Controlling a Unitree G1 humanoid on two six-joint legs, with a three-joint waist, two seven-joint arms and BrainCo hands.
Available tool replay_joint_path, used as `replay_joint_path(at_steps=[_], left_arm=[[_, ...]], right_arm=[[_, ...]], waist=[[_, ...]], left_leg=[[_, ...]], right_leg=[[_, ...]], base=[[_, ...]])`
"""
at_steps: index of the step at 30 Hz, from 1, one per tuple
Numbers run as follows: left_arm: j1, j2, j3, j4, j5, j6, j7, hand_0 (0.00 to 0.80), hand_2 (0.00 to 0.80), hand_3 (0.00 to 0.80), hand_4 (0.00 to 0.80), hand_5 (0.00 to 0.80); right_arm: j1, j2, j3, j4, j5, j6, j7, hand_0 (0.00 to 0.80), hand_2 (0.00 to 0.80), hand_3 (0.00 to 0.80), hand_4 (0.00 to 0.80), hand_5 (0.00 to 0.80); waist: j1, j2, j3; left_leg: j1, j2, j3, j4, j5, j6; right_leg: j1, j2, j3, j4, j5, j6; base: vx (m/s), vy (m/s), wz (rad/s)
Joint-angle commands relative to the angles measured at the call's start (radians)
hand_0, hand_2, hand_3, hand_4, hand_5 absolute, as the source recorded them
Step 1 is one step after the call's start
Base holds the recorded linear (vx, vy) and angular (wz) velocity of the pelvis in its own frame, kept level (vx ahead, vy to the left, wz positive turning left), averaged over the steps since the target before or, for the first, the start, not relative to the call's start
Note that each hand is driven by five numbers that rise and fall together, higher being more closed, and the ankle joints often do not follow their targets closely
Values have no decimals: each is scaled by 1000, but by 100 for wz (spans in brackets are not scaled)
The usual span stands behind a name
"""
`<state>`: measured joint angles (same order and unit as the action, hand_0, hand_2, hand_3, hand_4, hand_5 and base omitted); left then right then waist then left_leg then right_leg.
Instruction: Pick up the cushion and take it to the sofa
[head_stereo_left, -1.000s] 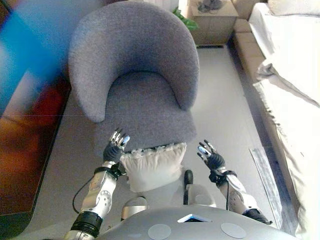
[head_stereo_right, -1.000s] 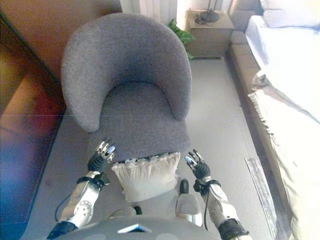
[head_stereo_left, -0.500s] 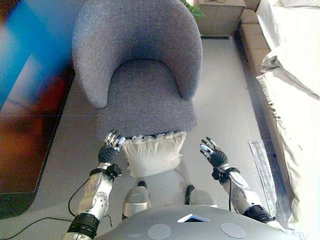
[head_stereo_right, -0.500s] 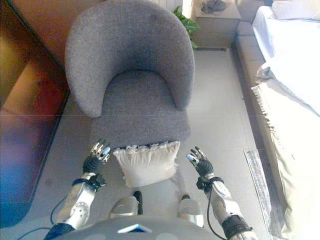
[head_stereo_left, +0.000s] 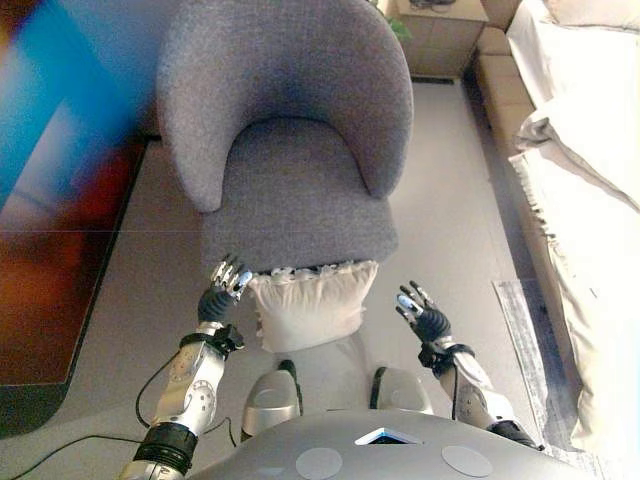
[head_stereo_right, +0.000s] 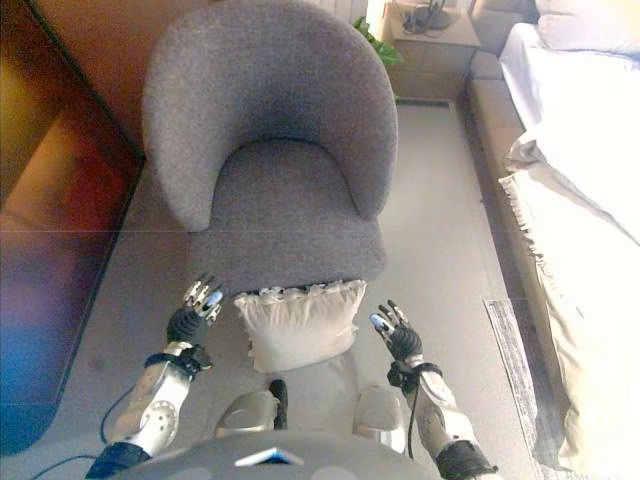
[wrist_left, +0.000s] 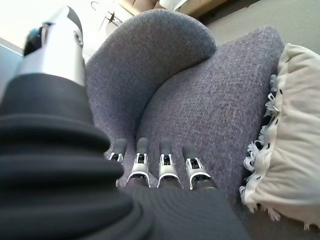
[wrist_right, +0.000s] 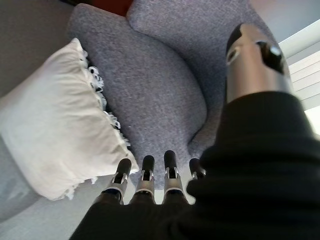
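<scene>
Grey fabric armchair (head_stereo_left: 290, 150) stands on the floor (head_stereo_left: 450, 230), with a pale-covered bed (head_stereo_left: 585, 190) along the robot's right. Cream fringed cushion (head_stereo_left: 310, 305) leans upright against the armchair's front edge, resting on the floor. Left hand (head_stereo_left: 222, 295) just beside the cushion's left side, right hand (head_stereo_left: 420, 315) apart from its right side; both with fingers straight, holding nothing.
</scene>
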<state>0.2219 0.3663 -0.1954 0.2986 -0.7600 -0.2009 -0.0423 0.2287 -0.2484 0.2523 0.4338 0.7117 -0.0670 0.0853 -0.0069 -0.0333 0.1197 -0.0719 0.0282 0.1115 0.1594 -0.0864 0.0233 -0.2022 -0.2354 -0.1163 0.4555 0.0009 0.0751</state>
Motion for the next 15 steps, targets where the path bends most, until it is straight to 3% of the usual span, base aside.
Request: replay_joint_path(at_steps=[1,4,6,10,15], left_arm=[[-8,35,2,-95,-3,-15,-15,0,0,0,0,0],[-18,37,-18,-99,1,-36,8,0,0,0,0,0],[-3,33,-17,-108,3,-42,22,0,0,0,0,0],[34,14,2,-96,3,-32,19,0,0,0,0,0],[37,-1,8,-45,30,-38,21,0,0,0,0,0]], right_arm=[[4,-5,-1,-87,25,-57,6,0,0,0,0,0],[-17,-7,0,-78,40,-49,14,0,0,0,0,0],[-38,-4,-9,-57,29,-26,29,0,0,0,0,0],[-51,-15,7,-74,45,-11,20,0,0,0,0,0],[-42,-20,22,-69,22,-6,18,0,0,0,0,0]], waist=[[-28,-20,9],[-41,-40,21],[-28,-48,19],[-2,-52,-4],[-4,-39,-13]], left_leg=[[21,-53,4,-23,0,34],[29,-41,-6,-11,-22,12],[37,-29,-11,-9,-21,1],[43,8,-23,-12,6,-24],[48,45,-39,-21,28,-36]], right_leg=[[10,17,31,-95,170,52],[10,7,72,-221,189,78],[47,3,58,-278,162,88],[123,30,44,-319,98,78],[137,69,43,-299,16,57]], base=[[41,-157,12],[26,-217,9],[70,-204,8],[100,-181,16],[87,-110,4]])
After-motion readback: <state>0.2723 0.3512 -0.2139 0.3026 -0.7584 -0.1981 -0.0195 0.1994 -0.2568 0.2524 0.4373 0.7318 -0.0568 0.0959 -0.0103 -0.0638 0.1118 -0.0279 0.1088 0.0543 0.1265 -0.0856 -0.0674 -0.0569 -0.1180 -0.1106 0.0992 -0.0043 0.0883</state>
